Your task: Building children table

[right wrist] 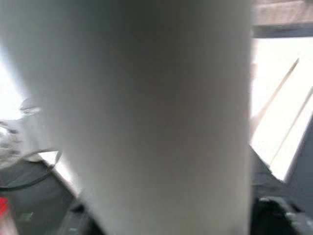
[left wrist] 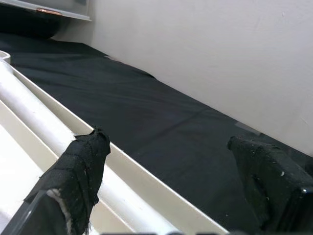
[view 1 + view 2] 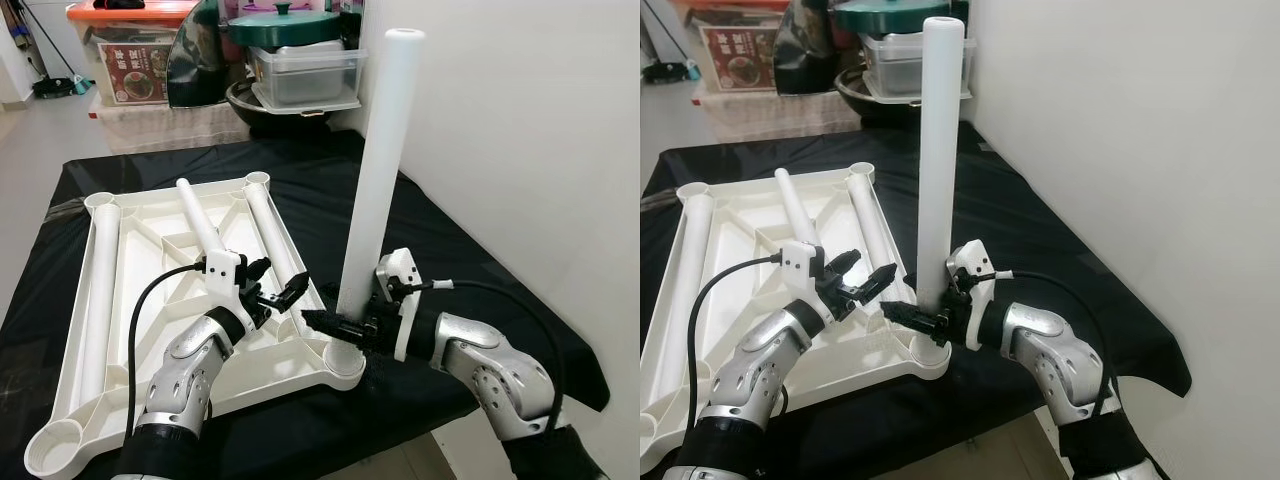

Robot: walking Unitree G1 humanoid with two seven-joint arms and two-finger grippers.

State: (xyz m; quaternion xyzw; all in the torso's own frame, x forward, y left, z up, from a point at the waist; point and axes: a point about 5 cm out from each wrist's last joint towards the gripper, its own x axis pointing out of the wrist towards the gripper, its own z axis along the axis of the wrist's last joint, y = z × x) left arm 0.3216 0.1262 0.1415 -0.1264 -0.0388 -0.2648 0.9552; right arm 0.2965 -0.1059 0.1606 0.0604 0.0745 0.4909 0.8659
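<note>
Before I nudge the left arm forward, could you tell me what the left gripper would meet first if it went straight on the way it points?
Probably the white wall beyond the black cloth. The left gripper is open and aims that way; depth is uncertain.

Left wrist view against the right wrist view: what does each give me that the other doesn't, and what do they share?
The left wrist view gives the left gripper's open fingers, a white leg lying along the tabletop's raised rim, the black cloth beyond it and the white wall. The right wrist view gives the upright leg pressed close against the camera, blurred, at the right gripper. Both catch some of the white upturned tabletop. How far the upright leg sits in its corner socket is clearer in the head views.
</note>
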